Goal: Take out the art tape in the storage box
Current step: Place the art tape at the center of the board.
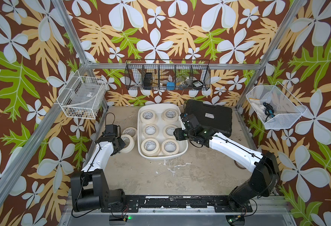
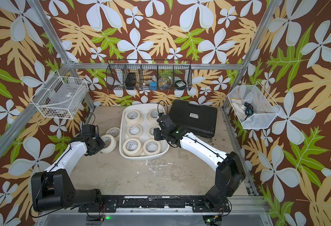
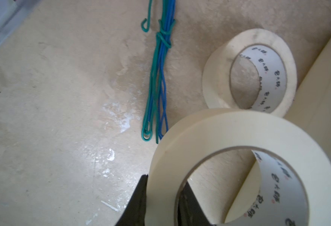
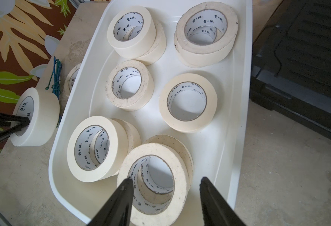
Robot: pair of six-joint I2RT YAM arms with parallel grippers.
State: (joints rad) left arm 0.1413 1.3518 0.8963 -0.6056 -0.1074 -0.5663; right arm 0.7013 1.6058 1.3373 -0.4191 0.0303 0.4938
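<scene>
Cream tape roll (image 3: 239, 133) clamped in left tool (image 3: 163, 184), right tool (image 4: 166, 179) half-open, seemingly straddling boxed roll (image 4: 151, 149)

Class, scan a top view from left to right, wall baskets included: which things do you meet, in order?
White wire basket → flat tape roll → storage box → black case → white mesh basket.
</scene>
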